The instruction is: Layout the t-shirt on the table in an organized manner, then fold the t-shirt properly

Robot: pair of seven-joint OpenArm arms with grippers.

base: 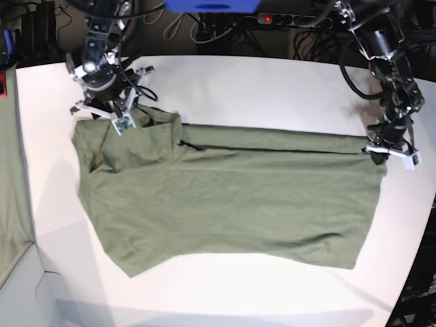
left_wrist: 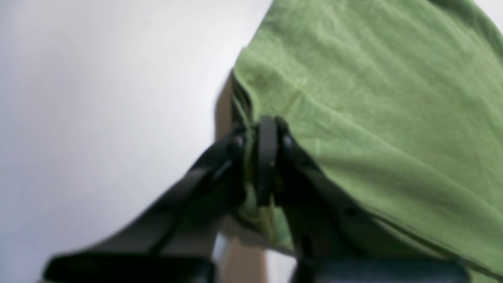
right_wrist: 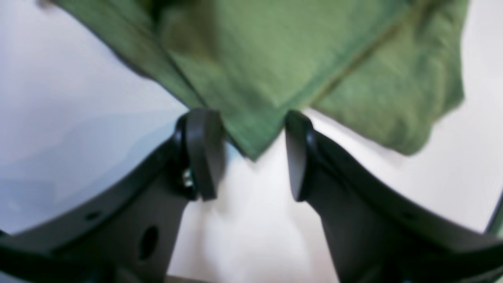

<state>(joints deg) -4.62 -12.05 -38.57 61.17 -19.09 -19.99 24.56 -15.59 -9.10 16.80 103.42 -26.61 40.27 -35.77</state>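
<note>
The olive-green t-shirt (base: 231, 197) lies spread across the white table (base: 259, 82), with a long crease along its far edge. At the shirt's far right corner, my left gripper (base: 377, 155) is shut on the cloth. The left wrist view shows its jaws (left_wrist: 267, 137) pressed together with the green edge (left_wrist: 373, 98) pinched between them. My right gripper (base: 102, 114) sits at the shirt's far left corner. In the right wrist view it (right_wrist: 251, 153) stands open, with a pointed corner of the shirt (right_wrist: 267, 59) lying between the fingers, unpinched.
A pale grey-green cloth strip (base: 10, 170) hangs along the left edge. Behind the table lie a dark floor with cables and a power strip (base: 272, 18). The table's edge curves away at the near right (base: 415, 259).
</note>
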